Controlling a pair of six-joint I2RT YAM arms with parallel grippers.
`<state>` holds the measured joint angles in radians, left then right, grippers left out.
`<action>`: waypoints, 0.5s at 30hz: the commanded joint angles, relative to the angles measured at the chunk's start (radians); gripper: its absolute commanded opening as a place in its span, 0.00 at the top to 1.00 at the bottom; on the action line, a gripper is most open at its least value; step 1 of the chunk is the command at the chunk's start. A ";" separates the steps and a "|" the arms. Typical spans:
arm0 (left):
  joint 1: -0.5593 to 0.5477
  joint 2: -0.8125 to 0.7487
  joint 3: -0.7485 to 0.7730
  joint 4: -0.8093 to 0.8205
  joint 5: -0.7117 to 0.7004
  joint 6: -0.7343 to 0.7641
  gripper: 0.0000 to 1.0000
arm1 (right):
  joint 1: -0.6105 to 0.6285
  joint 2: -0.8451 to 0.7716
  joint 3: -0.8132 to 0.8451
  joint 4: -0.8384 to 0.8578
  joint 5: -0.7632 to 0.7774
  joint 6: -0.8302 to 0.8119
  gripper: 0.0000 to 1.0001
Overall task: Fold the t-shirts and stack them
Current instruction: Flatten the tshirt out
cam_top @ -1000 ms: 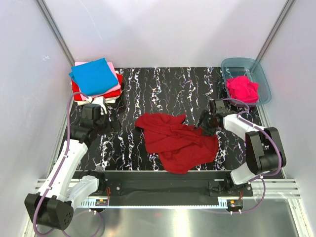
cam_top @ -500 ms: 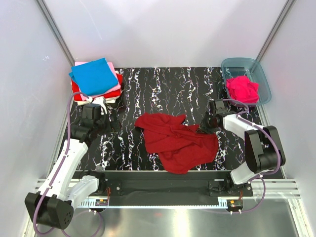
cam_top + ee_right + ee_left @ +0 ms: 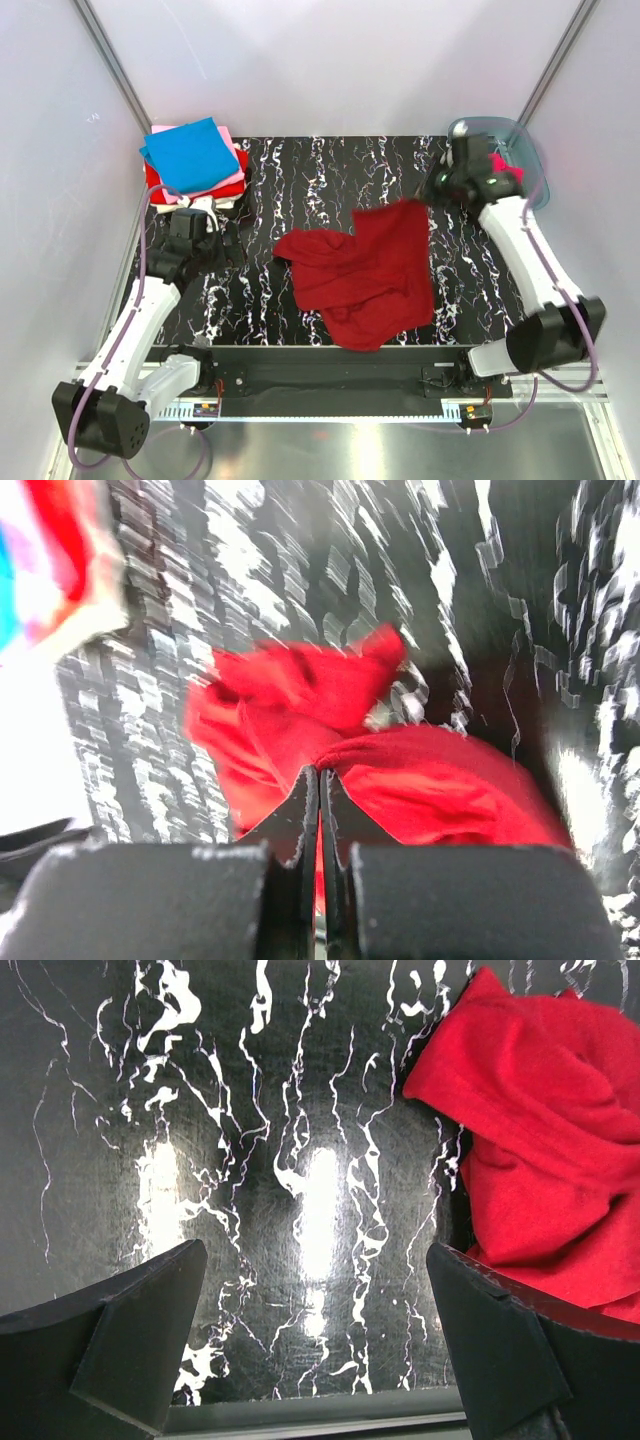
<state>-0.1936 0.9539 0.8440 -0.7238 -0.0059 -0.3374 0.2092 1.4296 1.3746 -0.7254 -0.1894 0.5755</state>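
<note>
Dark red t-shirt (image 3: pixel 365 275) lies crumpled mid-table (image 3: pixel 330 165), its right corner lifted toward the far right corner and pinched in the clenched right gripper (image 3: pixel 433 190). Left gripper (image 3: pixel 315 1335) is released, low near the left edge, holding nothing. Step is likely spreading: draw the corner out taut and pin the opposite side with the left. Count: one dark red shirt, one hot pink shirt (image 3: pixel 500 165) in one tub (image 3: pixel 530 150), one stack (image 3: pixel 192 158) at the far left corner showing four colours.

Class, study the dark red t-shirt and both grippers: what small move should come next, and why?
Probably the right gripper should pull its pinched edge outward to spread the dark red t-shirt, which lies crumpled on the table; the open left gripper holds nothing.
</note>
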 commanded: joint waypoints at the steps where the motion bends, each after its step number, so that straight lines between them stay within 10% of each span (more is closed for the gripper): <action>1: -0.004 0.014 0.044 -0.005 -0.026 -0.026 0.01 | -0.002 -0.118 0.245 -0.222 0.071 -0.077 1.00; 15: -0.131 0.324 -0.011 0.392 0.116 -0.265 0.09 | -0.002 -0.437 -0.075 -0.252 0.219 -0.069 1.00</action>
<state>-0.2687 1.2209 0.8455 -0.5232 0.0681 -0.5339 0.2092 0.9611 1.3739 -0.9817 0.0257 0.5087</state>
